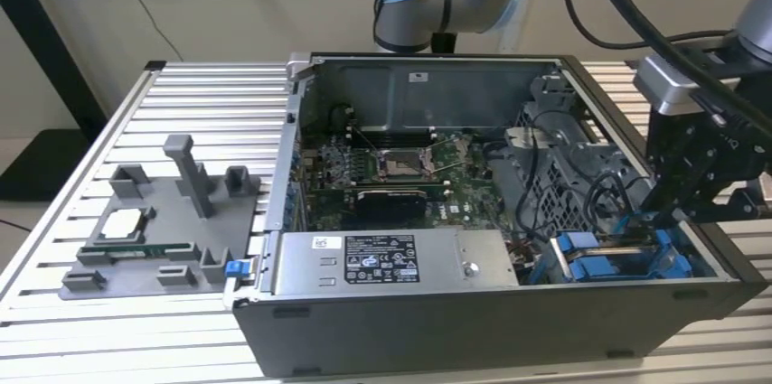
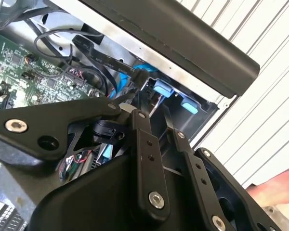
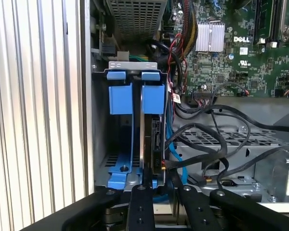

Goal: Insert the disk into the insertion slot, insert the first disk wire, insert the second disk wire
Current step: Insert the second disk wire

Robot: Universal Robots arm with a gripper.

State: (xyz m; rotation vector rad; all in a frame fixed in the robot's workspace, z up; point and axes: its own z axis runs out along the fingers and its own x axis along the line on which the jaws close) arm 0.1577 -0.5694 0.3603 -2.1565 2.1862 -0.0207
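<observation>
The insertion slot (image 1: 577, 256), a grey bay with bright blue rails, sits in the open computer case's near corner at the exterior view's right. In the first wrist view the disk (image 3: 156, 137) stands on edge inside the insertion slot (image 3: 120, 98), beside the blue tabs. My gripper (image 1: 661, 212) hangs over that bay. My gripper (image 3: 159, 179) has its fingers close together at the disk's near end, on the black connector of a disk wire (image 3: 202, 144) that loops away over the metal cage. In the second wrist view my gripper (image 2: 154, 115) points at the blue tabs (image 2: 161, 89).
A silver labelled power-supply box (image 1: 386, 262) lies beside the bay and the green motherboard (image 1: 386, 167) behind it. A perforated grey cage (image 3: 221, 139) with loose black cables borders the slot. A grey fixture (image 1: 157, 221) holding parts stands on the slatted table. A hand (image 2: 274, 192) shows near the case.
</observation>
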